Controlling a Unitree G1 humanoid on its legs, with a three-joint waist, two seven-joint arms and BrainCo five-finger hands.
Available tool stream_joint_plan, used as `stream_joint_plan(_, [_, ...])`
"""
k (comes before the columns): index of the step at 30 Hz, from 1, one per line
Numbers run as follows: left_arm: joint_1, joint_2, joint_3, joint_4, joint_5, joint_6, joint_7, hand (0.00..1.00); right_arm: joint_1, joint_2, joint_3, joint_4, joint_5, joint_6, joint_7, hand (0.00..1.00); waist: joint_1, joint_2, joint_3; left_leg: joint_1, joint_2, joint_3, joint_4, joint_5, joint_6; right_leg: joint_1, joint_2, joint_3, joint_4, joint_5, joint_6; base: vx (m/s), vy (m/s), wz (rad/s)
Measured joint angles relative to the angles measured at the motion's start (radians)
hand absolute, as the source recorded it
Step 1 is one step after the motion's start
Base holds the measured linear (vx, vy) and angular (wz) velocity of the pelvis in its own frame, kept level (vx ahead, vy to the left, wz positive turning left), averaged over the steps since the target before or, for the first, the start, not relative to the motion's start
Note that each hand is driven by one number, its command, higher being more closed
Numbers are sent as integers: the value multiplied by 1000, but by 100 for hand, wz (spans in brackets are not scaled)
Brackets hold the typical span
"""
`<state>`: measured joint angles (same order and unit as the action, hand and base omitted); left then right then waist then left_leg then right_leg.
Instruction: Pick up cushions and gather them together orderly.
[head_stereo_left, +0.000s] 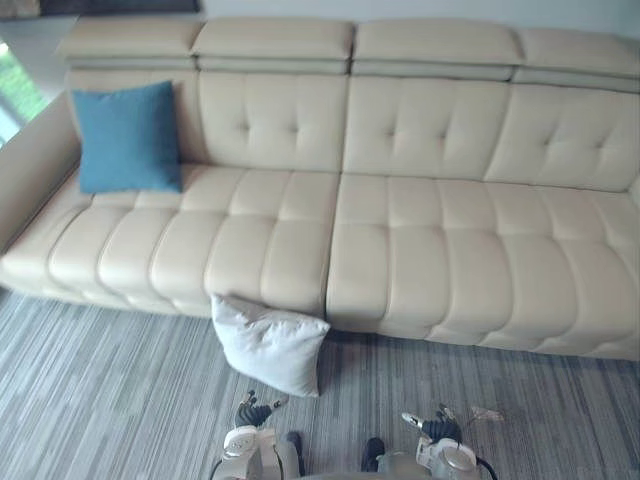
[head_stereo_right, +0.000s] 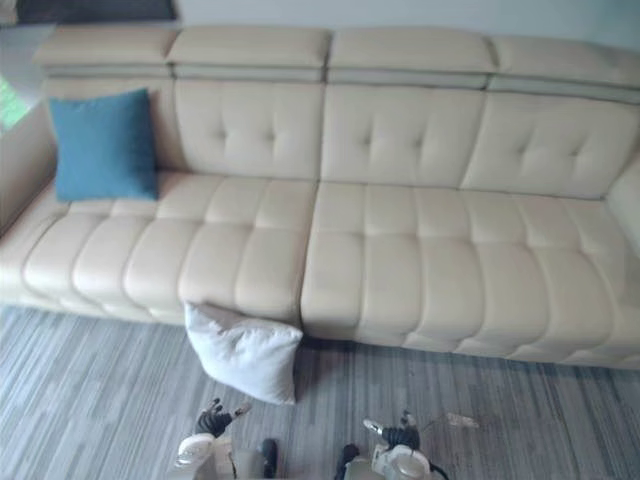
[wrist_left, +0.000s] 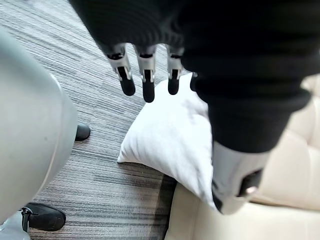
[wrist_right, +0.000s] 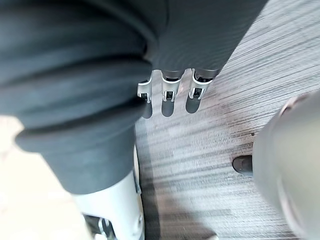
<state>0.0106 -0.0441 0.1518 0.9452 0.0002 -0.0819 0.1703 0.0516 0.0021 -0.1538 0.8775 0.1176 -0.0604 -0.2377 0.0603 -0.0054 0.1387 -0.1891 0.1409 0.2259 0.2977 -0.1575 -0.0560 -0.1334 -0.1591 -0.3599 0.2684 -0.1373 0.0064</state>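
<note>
Left eye view: counting two cushions and one sofa. Finding the blue cushion (head_stereo_left: 128, 137) standing upright on the seat at the left end of the cream sofa (head_stereo_left: 420, 250), leaning on the backrest. Finding the white cushion (head_stereo_left: 268, 345) down on the grey striped carpet (head_stereo_left: 110, 400), propped slantwise against the sofa's front, well apart from the blue one. Noting the left hand (head_stereo_left: 256, 412) hanging low, just short of the white cushion's lower edge, the cushion lying straight ahead of it. Placing the right hand (head_stereo_left: 437, 428) off to the right, clearly farther away.

Right eye view: showing the same layout. Reading the white cushion as roughly square, so offering no real long axis, only a tilt with its top edge toward the sofa.

Left wrist view: looking along fingers (wrist_left: 148, 85) hanging straight and apart, clasping nothing, not touching the white cushion lying just past their tips at the sofa's base.

Right wrist view: looking along fingers (wrist_right: 167, 102) likewise straight and apart, holding nothing, hanging over carpet.

Judging the gathering as not yet begun. Judging the left hand better placed for reaching forward to the white cushion, probably at its near lower edge or corner. Expecting the soft filling to sag once lifted, so perhaps calling for the second hand before carrying it up beside the blue cushion.
</note>
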Motion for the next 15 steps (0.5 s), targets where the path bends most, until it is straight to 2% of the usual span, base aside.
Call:
stream_joint_plan(2, [1,6,-26,4,9,0,0,0,-3,-14,-9,1,0,1,-4,0,-4,2,2,27,63,114,-9,15,6,16,-55,-42,23,-8,38,-6,178,77])
stream_joint_plan(3, [1,7,-29,8,12,0,0,0,-1,-16,-9,2,0,1,-5,0,-5,2,1,39,66,131,-20,30,-20,22,-60,-43,24,-11,54,23,211,56])
stream_joint_plan(4, [-3,18,-44,11,20,-1,1,0,-1,-19,-9,10,-1,4,-4,0,-3,-7,4,79,20,139,-73,49,-23,53,-88,-41,-1,4,85,23,286,32])
stream_joint_plan(7, [3,72,-113,47,40,0,-1,0,-21,-3,-1,45,-12,10,3,0,-8,-32,-14,133,-83,128,-202,95,10,94,-133,-43,-103,59,124,50,240,22])
stream_joint_plan(9, [2,92,-141,52,58,0,-1,0,-33,-17,-6,66,-21,13,3,0,-11,-33,-10,136,-126,124,-206,76,24,93,-175,-40,-87,60,129,116,264,18])
stream_joint_plan(10, [0,93,-141,52,63,0,-3,0,-35,-21,-8,72,-22,13,3,0,-11,-35,-6,138,-139,125,-200,63,31,93,-191,-32,-65,59,129,110,223,7])
stream_joint_plan(11, [-3,99,-142,52,78,0,-4,0,-44,-23,-8,81,-31,24,3,0,-11,-27,17,148,-151,125,-170,26,44,70,-219,12,30,54,107,85,171,2])
stream_joint_plan(12, [-3,102,-141,53,78,0,-4,0,-44,-22,-8,81,-32,27,3,0,-11,-23,22,153,-151,126,-165,18,46,52,-224,26,73,52,68,119,219,-3])
stream_joint_plan(13, [2,105,-139,58,77,1,-4,0,-46,-17,0,75,-35,32,5,0,-12,-15,30,171,-146,126,-157,-2,54,3,-224,76,190,66,-8,94,118,-7])
stream_joint_plan(14, [2,112,-137,57,75,2,-4,0,-56,-14,1,74,-38,29,5,0,-16,-16,40,190,-141,123,-154,-20,68,-35,-211,129,268,61,-11,156,126,-3])
stream_joint_plan(15, [6,119,-124,58,65,5,-1,0,-61,-2,1,78,-37,28,5,0,-19,-18,48,206,-127,114,-149,-36,71,-67,-149,192,354,11,23,126,22,4])
